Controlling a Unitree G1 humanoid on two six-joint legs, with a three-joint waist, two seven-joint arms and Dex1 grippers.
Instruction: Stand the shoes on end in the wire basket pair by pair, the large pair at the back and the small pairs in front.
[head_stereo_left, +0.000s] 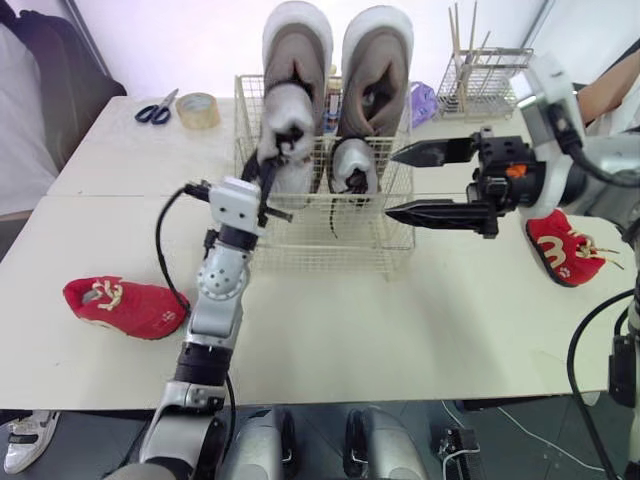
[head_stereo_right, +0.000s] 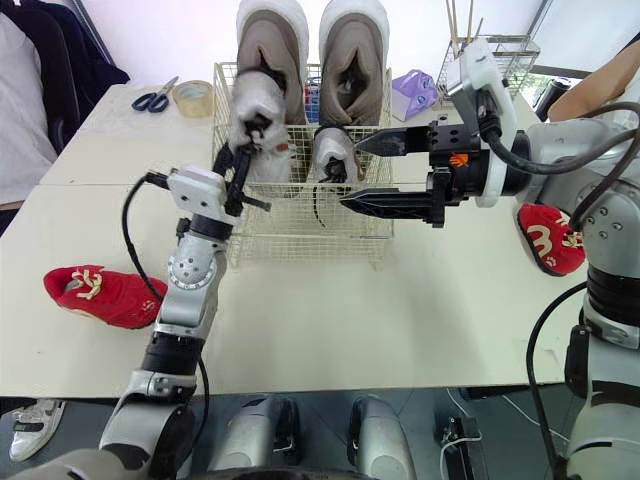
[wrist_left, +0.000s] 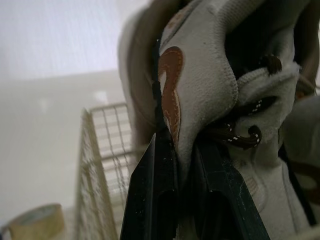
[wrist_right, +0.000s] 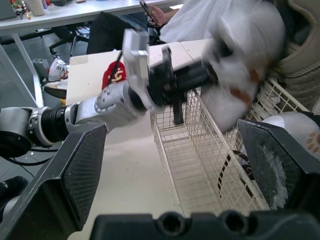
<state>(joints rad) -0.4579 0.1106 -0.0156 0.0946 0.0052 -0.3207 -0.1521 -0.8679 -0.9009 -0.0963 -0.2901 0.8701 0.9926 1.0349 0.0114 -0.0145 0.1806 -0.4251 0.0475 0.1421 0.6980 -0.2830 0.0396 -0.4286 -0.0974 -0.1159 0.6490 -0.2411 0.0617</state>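
Head views: the left gripper (head_stereo_left: 279, 148) pinches a small white shoe (head_stereo_left: 287, 110), holding it upright over the front left part of the wire basket (head_stereo_left: 398, 243). Its forearm rises steeply from the desk (head_stereo_left: 400, 330), wrist tipped toward the basket. The large pair (head_stereo_left: 297, 45) stands on end at the back, and a matching small shoe (head_stereo_left: 352, 165) stands in front on the right. The right gripper (head_stereo_left: 392, 183) hovers at the basket's right side, spread wide and empty, its arm reaching in sideways. One red shoe (head_stereo_left: 125, 305) lies at the desk's left, a second red shoe (head_stereo_left: 560, 248) at its right

Left wrist view: both fingers (wrist_left: 155, 195) clamp the shoe's collar edge beside a brown patch

Right wrist view: the pads (wrist_right: 82, 165) stand far apart, framing the basket and the held shoe

To do this step well, I judge the shoe should sink straight down beside its match, leaning on the large shoe behind, and be released only once it rests on the wire floor
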